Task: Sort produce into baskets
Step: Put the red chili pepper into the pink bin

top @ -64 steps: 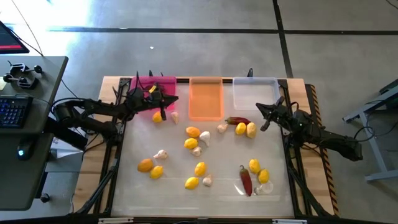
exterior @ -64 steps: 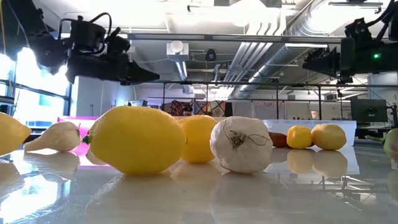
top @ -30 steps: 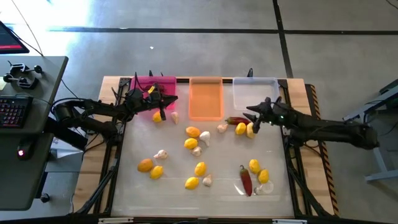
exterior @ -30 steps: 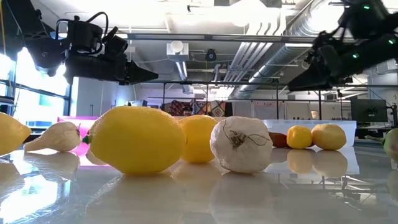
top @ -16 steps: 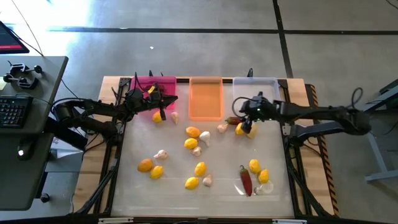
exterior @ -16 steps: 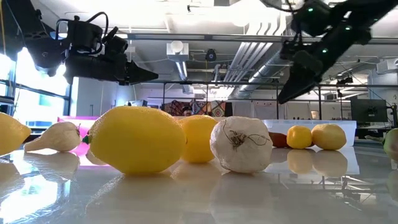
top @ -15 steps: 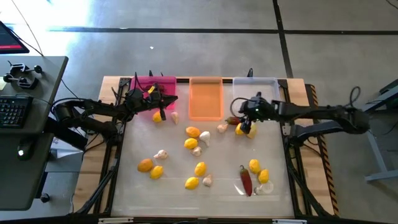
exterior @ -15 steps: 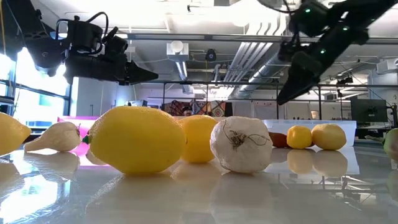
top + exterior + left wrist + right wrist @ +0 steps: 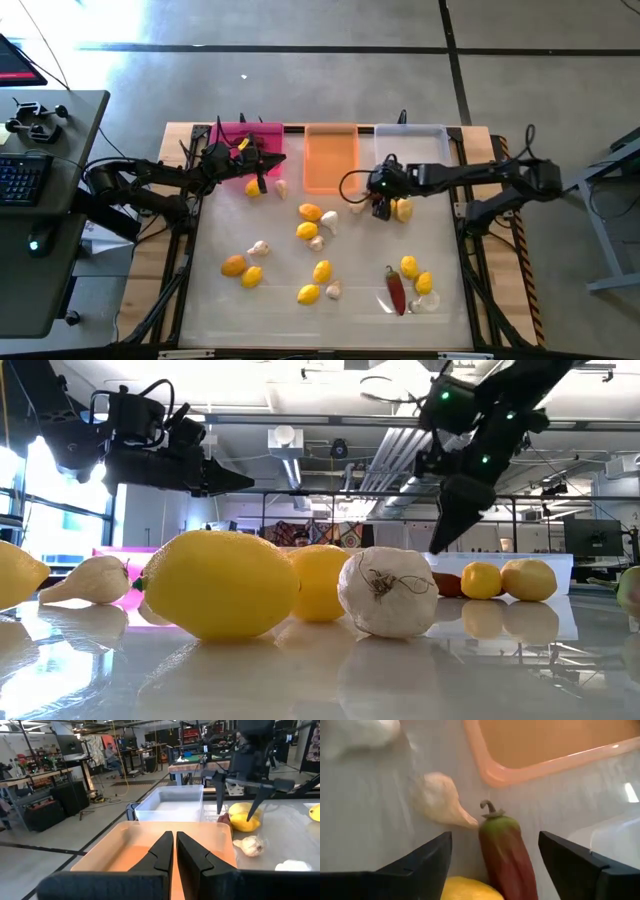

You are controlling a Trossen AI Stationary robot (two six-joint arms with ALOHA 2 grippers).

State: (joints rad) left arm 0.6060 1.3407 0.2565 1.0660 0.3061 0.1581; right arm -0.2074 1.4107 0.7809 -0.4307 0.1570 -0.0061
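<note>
Produce inventory, for you: lemons, garlic bulbs and chilies lie scattered on the counter [image 9: 440, 330], none visible in the orange basket [image 9: 331, 158] or clear basket [image 9: 410, 147]. Your right gripper [image 9: 495, 852] hangs over a red chili [image 9: 506, 850] beside a garlic bulb [image 9: 439, 800], jaws spread wide. Your left gripper [image 9: 262, 166], jaws clenched and empty, sits by the pink basket [image 9: 240, 135].

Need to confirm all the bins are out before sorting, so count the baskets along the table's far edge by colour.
Magenta-pink basket: 1
Translucent orange basket: 1
Clear whitish basket: 1
Total: 3
</note>
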